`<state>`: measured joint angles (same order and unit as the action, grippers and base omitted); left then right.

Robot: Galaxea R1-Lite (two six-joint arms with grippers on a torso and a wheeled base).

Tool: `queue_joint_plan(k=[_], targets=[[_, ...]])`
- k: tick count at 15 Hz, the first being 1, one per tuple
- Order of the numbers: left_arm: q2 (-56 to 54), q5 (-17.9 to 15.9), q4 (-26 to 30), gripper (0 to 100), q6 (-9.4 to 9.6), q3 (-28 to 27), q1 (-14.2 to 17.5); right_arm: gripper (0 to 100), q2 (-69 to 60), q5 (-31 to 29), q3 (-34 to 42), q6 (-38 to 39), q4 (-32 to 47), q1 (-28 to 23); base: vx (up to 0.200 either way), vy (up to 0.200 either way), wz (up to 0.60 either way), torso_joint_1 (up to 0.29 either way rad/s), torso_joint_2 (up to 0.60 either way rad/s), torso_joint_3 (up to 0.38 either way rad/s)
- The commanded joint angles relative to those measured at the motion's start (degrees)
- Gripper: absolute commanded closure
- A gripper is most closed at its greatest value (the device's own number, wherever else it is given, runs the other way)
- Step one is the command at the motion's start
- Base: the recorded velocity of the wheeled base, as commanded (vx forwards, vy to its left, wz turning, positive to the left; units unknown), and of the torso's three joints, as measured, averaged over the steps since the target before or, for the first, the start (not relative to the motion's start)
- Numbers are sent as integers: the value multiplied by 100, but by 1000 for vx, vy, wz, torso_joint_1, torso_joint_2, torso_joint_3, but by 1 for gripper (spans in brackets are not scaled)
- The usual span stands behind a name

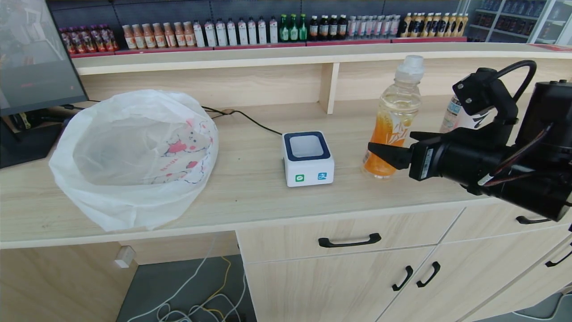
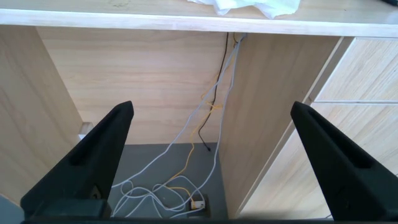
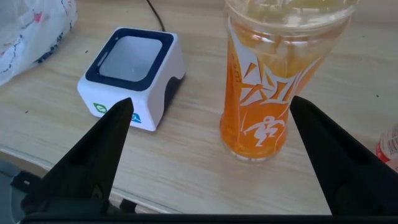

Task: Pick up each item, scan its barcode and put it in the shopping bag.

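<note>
An orange drink bottle (image 1: 393, 120) (image 3: 273, 93) with a white cap stands upright on the wooden counter (image 1: 250, 201), to the right of the white scanner (image 1: 307, 157) (image 3: 134, 78). My right gripper (image 1: 391, 141) (image 3: 211, 124) is open at the bottle's lower half, one finger on each side, not touching it. The white shopping bag (image 1: 134, 156) (image 3: 31, 31) sits open at the counter's left. My left gripper (image 2: 211, 118) is open and holds nothing, below the counter's edge, facing the gap with cables under it.
A second bottle (image 1: 451, 114) (image 3: 388, 146) stands behind my right arm. A monitor (image 1: 35, 53) stands at the far left, and a black cable (image 1: 250, 118) runs behind the scanner. A raised wooden ledge (image 1: 330, 85) backs the counter. Drawers (image 1: 348, 241) lie below.
</note>
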<state>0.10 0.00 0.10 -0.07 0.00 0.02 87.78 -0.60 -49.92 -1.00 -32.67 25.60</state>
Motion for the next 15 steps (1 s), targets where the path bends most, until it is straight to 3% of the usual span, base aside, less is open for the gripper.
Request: queue_joint_plan(k=[1,5,9,15], targets=[[-1,0,-1,0,-1,0,6,0,90,-178,61,-41,-2,15,0,0,0,0,0,0],[-1,0,-1,0,-1,0,6,0,186,-292,35,-49,-20,-38,0,0,0,0,0,0],[-1,0,-1,0,-1,0,-2,0,775,-441,61,-14,-1207,-169,0,0,0,0,0,0],[-1,0,-1,0,-1,0,-2,0,1039,-520,-9,3,-1444,-222,0,0,0,0,0,0]])
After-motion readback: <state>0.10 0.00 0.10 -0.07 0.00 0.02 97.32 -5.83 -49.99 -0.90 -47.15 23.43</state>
